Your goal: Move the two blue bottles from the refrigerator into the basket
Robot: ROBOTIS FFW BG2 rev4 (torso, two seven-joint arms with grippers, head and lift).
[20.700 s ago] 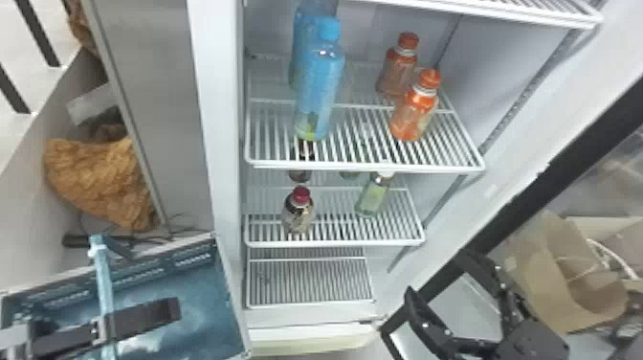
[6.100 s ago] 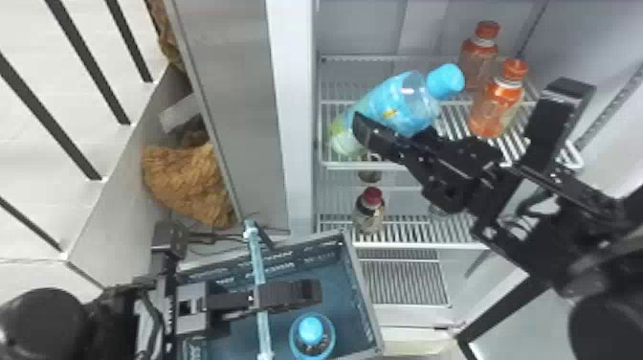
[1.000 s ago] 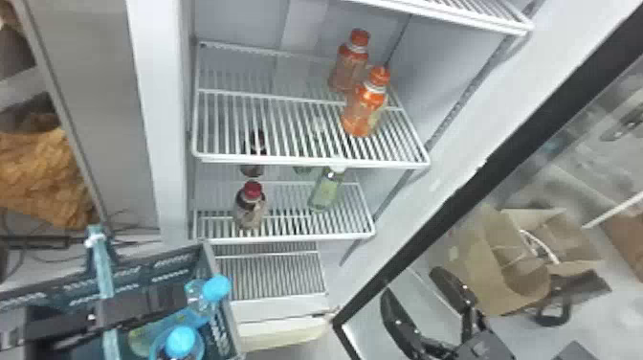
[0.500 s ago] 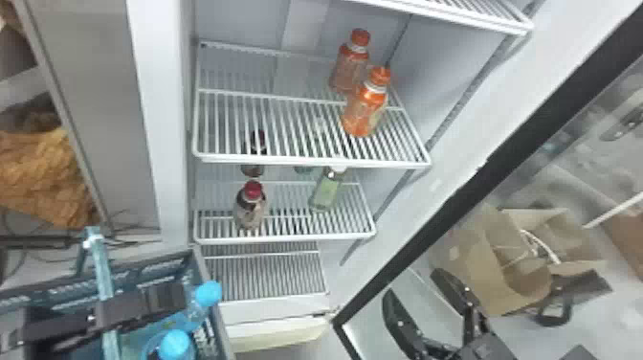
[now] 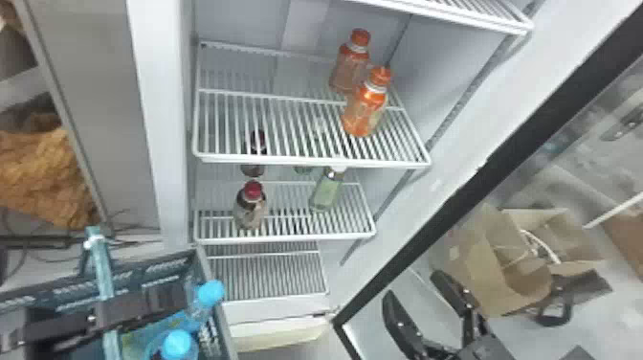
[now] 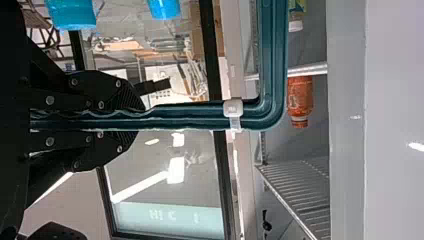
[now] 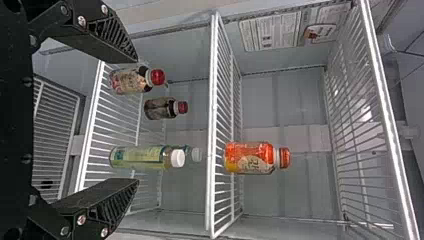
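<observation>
Blue bottles [image 5: 177, 344] inside basket [image 5: 206, 270] rim, left tool [image 5: 167, 297] clamped on handle [image 6: 175, 116], right tool [image 5: 414, 285] apart near door [image 5: 478, 184] edge, right wrist view adding wall labels [image 7: 270, 34]

From where I stand, the refrigerator [image 5: 160, 119] has white wire shelves, and towards the right side of one shelf [image 5: 287, 161] stand two upright orange-capped bottles, the nearer one [image 5: 366, 107] partly in front of the farther one [image 5: 350, 72]. On the wire shelf just below [image 5: 287, 237], a red-capped bottle [image 5: 250, 208] stands on the left with a second dark bottle [image 5: 252, 170] behind it, while to their right a white-capped green bottle [image 5: 326, 191] stands in front of another greenish one [image 5: 303, 169].
</observation>
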